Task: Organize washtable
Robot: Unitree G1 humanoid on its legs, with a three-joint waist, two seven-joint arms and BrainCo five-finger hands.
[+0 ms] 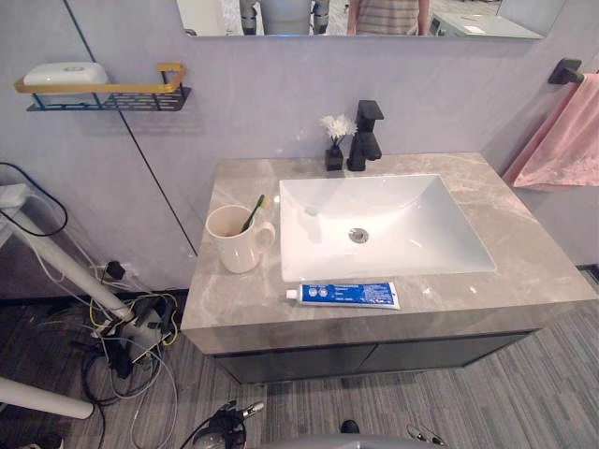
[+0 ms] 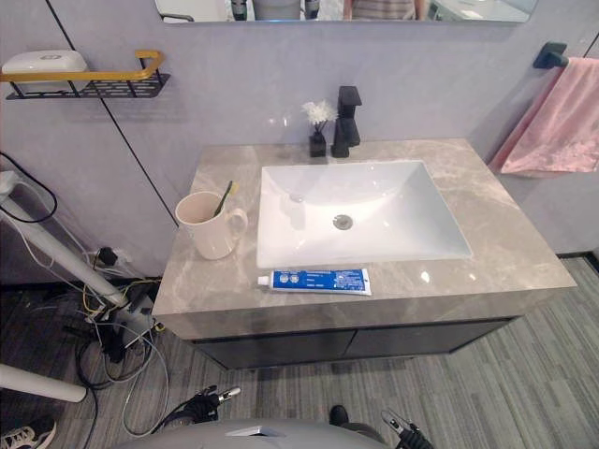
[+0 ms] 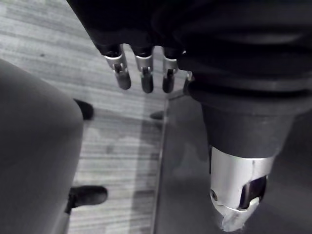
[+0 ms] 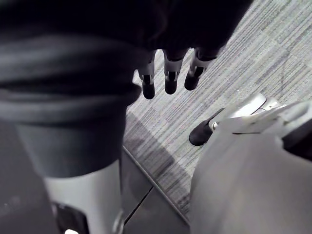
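- The left hand (image 3: pixel 145 73) hangs above the striped floor (image 3: pixel 122 146) beside the dark cabinet front. Its fingers are straight and slightly apart, the thumb is off to one side, and it holds nothing.
- The right hand (image 4: pixel 170 78) hangs the same way over the floor, with its fingers loose and apart and nothing in its grasp.
- The grey stone counter (image 1: pixel 524 253) has a white sink (image 1: pixel 402 224) set into its middle.
- A cream mug (image 1: pixel 236 245) stands upright on the counter just left of the sink, its handle turned toward the sink.
- A toothbrush (image 1: pixel 255 210) leans inside the mug.
- A blue and white toothpaste tube (image 1: pixel 346 295) lies flat on the strip of counter between the sink and the front edge, its cap pointing to the left.
- A black tap (image 1: pixel 367 136) stands behind the sink, with a small dark vase holding a white flower (image 1: pixel 335 140) just beside it.
- A pink towel (image 1: pixel 566 140) hangs on the wall at the right.
- A wall shelf (image 1: pixel 103 94) at the left carries a white soap box (image 1: pixel 65 73).
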